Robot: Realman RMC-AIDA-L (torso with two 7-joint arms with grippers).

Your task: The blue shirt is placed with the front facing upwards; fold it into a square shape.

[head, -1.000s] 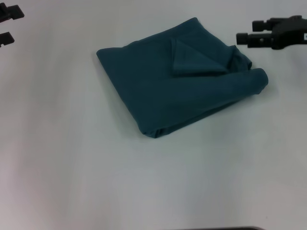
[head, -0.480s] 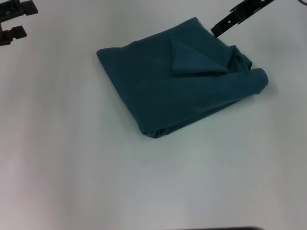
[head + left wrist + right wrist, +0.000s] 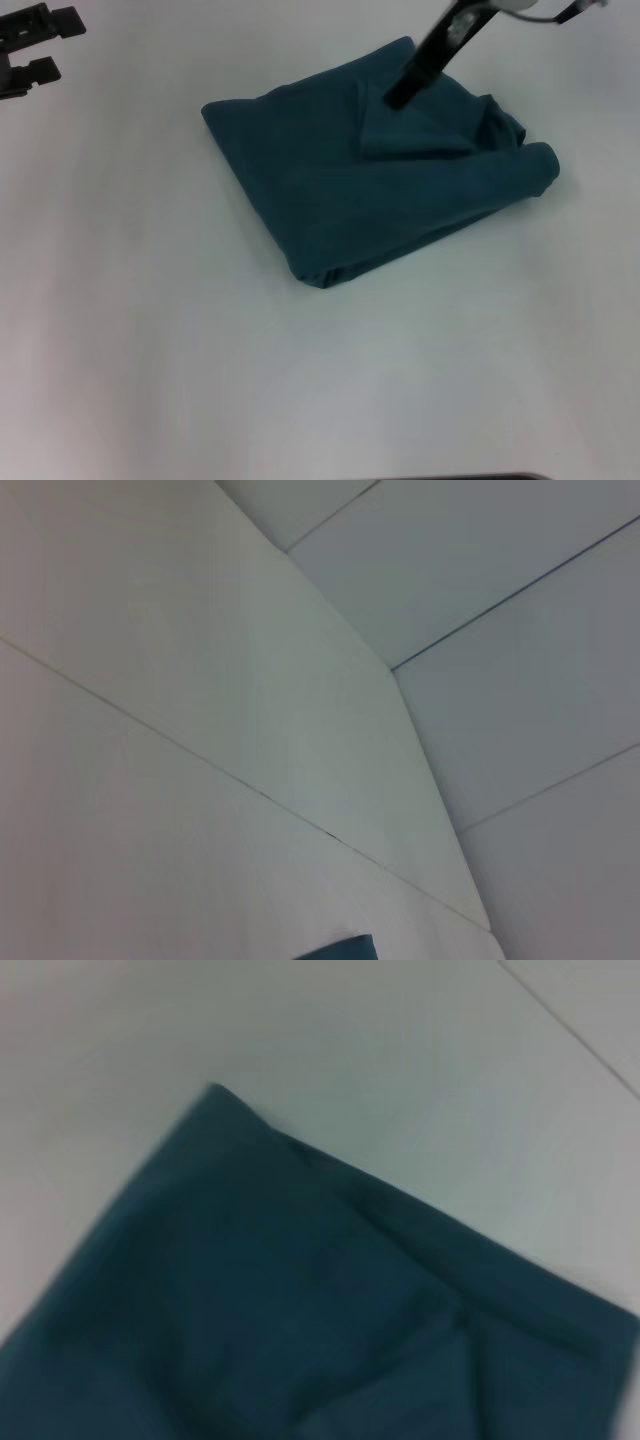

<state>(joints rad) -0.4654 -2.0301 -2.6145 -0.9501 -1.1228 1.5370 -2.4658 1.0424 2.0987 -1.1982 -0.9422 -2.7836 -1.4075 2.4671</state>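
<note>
Blue shirt [image 3: 370,190]: folded into a rough square, plain teal side up, lying on the white surface [image 3: 150,350] slightly toward my right arm's side.
Loose flap [image 3: 405,130]: a triangular corner lies on top near the far right edge; a rolled bulge sits at the right end.
Right claw [image 3: 398,97]: reaching down from the far right, its tip over or on that flap; it is open, but I cannot tell whether it touches the cloth.
Left claw [image 3: 25,50]: parked at the far left, well apart from the shirt, fingers spread, holding nothing.
Risk, as I judge it: a push or a shallow pinch here could drag the top layer and skew the square.
Risk, second: snagging several layers could lift and unfold the stack.
</note>
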